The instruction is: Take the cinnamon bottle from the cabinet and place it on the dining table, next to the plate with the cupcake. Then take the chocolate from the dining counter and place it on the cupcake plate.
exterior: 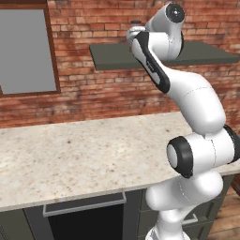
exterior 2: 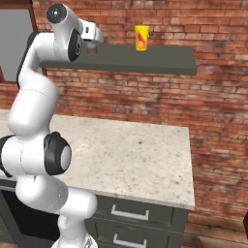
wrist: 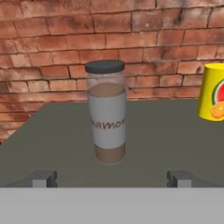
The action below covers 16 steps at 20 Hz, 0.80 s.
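Cinnamon bottle [wrist: 106, 111] upright on cabinet [wrist: 162, 144], brown powder inside, capped; jaws wide, empty.

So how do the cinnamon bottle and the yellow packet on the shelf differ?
The cinnamon bottle is a slim, clear cylinder with a dark cap and brown powder; the yellow packet is opaque yellow with a red-and-orange mark. In the hand view the bottle sits centred between the open fingertips, the packet off at the right edge. Both stand upright on the cabinet.

one cinnamon bottle [wrist: 106, 112], one yellow packet [wrist: 212, 92], one cabinet [wrist: 157, 140]
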Tool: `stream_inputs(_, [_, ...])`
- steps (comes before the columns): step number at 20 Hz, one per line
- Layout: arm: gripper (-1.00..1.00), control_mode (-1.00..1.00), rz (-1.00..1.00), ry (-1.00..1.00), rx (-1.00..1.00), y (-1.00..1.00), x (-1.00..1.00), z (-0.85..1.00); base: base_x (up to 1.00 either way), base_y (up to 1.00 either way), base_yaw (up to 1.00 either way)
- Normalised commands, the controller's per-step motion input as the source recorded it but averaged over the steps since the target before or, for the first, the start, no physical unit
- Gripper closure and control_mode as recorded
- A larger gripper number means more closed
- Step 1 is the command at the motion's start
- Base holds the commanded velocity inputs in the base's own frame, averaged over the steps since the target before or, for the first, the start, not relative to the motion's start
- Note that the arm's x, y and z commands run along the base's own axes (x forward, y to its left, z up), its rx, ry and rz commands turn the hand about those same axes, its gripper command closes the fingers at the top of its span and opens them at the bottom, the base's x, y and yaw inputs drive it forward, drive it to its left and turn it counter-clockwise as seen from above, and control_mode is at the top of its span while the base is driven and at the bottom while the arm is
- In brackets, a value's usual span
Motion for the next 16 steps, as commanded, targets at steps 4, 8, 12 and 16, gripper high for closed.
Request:
stream_inputs(4, [-1.0,-1.0,0.0,-0.01,0.0,0.14,0.3,0.0,0.0,0.0,0.0])
stream_inputs(8, [-1.0,-1.0,0.0,0.0,0.0,0.02,0.24,0.0,0.0,0.0,0.0])
stream_inputs(12, [-1.0,-1.0,0.0,0.0,0.0,0.0,0.14,0.0,0.0,0.0,0.0])
stream_inputs(16, [-1.0,-1.0,0.0,0.0,0.0,0.0,0.31,0.0,0.0,0.0,0.0])
